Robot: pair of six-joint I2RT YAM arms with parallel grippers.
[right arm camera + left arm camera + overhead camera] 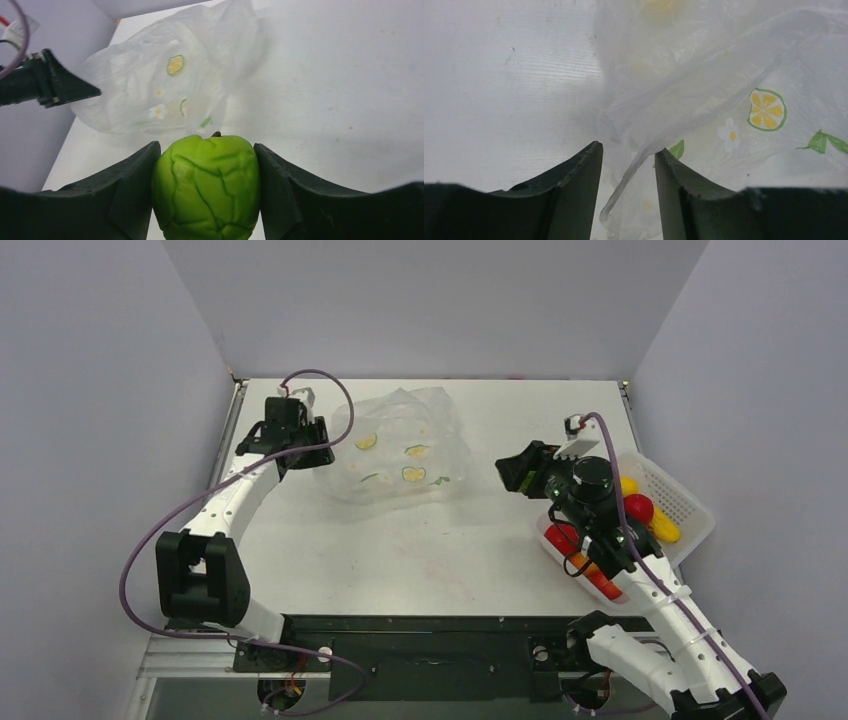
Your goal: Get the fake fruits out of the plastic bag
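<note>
The plastic bag (400, 455) lies crumpled at the back middle of the table, clear film with citrus prints. It looks flat, and no fruit shows inside it. My left gripper (322, 440) is at the bag's left edge. In the left wrist view (626, 147) its jaws stand apart, with a loose strand of bag film (684, 90) hanging between them, not pinched. My right gripper (512, 472) is to the right of the bag, above the table. It is shut on a lime green fake fruit (206, 190), with the bag (165, 90) beyond it.
A white perforated basket (690, 502) stands at the right edge, partly under my right arm. It holds several fruits, among them a red one (638, 508), a yellow one (665, 531) and an orange one (580, 562). Grey walls enclose the table.
</note>
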